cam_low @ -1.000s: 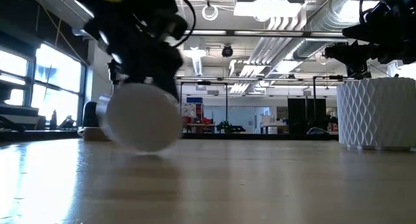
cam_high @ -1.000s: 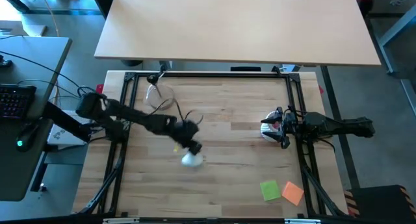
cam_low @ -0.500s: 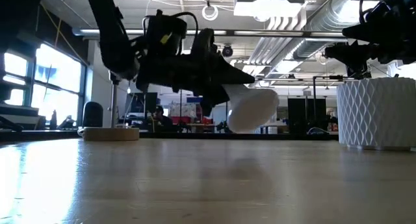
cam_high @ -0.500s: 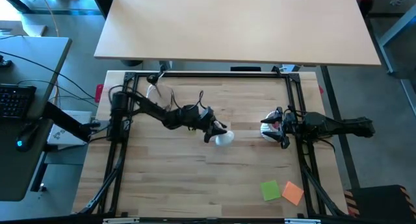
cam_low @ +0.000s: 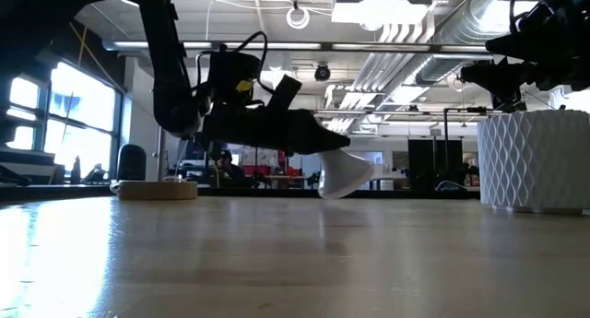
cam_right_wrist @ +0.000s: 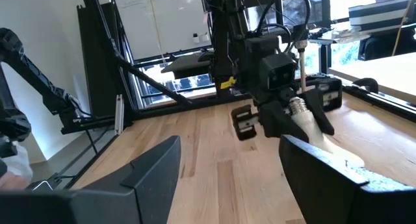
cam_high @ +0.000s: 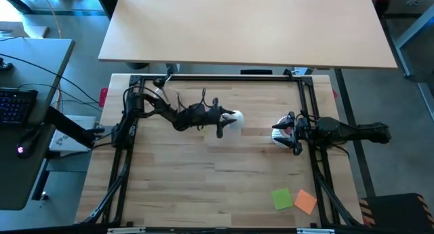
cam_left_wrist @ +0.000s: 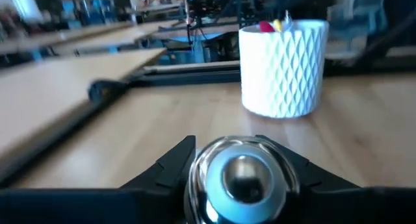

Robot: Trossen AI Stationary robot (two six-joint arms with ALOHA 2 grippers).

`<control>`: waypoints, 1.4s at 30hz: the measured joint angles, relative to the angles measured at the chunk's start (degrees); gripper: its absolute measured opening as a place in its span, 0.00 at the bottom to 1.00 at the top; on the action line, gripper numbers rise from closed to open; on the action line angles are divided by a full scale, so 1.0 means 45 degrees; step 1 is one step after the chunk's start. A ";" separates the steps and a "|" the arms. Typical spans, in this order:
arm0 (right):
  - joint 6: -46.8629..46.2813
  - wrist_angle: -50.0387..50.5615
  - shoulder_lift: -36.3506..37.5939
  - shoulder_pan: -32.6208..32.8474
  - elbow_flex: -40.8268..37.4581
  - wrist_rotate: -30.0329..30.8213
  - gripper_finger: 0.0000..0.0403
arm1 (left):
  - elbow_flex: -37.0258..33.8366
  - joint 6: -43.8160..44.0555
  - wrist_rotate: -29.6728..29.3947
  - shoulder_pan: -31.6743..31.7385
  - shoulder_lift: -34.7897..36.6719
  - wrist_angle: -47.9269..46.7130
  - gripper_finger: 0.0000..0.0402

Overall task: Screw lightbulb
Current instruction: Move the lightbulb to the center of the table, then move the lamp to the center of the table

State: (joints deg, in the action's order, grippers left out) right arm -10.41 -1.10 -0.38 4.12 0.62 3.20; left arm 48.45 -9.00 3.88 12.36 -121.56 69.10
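Above mid-table, left gripper (cam_high: 224, 122) pinches the lightbulb (cam_high: 234, 119) clear of the wood, lying nearly level. Right gripper (cam_high: 288, 133) waits by the white cup (cam_left_wrist: 283, 68), fingers spread. Advice: turn screw end down, centre over socket before twisting.

Beyond the claws, a pale desk (cam_high: 247, 27) stands behind the table (cam_high: 224, 186); ceiling ducts (cam_low: 479, 23) and bright windows (cam_low: 55, 115) fill the room.

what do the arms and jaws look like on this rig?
Both arms are black, slim and jointed. The left arm has loose black cables looping along it and a small yellow marking near the wrist. Left gripper and right gripper end in flat, black, wedge-shaped jaws. The right arm looks straighter and tidier.
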 joint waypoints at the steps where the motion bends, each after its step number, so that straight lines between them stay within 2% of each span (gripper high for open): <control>1: 0.0000 0.0000 0.0000 0.0000 0.0000 0.0000 0.64 | 0.0000 -0.0592 -0.0043 -0.0047 0.0000 -0.0005 0.35; 9: 0.0000 0.0000 0.0000 0.0000 0.0000 0.0000 0.64 | 0.0003 -0.5279 -0.0550 -0.0642 0.0003 -0.0739 0.36; 21: 0.0000 0.0000 0.0000 0.0000 0.0000 0.0000 0.64 | 0.0024 -0.9074 -0.0686 -0.1575 0.0039 -0.1378 0.38; 31: 0.0000 0.0000 0.0000 0.0000 0.0005 0.0000 0.64 | 0.0005 -0.8790 -0.0696 -0.2046 0.0006 -0.2205 0.51; 38: 0.0000 0.0000 0.0000 0.0000 0.0005 0.0000 0.64 | 0.0018 -0.7444 -0.0731 -0.2092 0.0024 -0.2781 0.59; 42: 0.0000 0.0000 0.0000 0.0000 0.0005 0.0000 0.64 | -0.0005 -0.6206 -0.1702 -0.2120 0.0083 -0.2933 0.60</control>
State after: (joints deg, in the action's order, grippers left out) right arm -10.41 -1.10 -0.38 4.12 0.64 3.20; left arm 48.42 -36.93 -3.78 2.81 -121.18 55.90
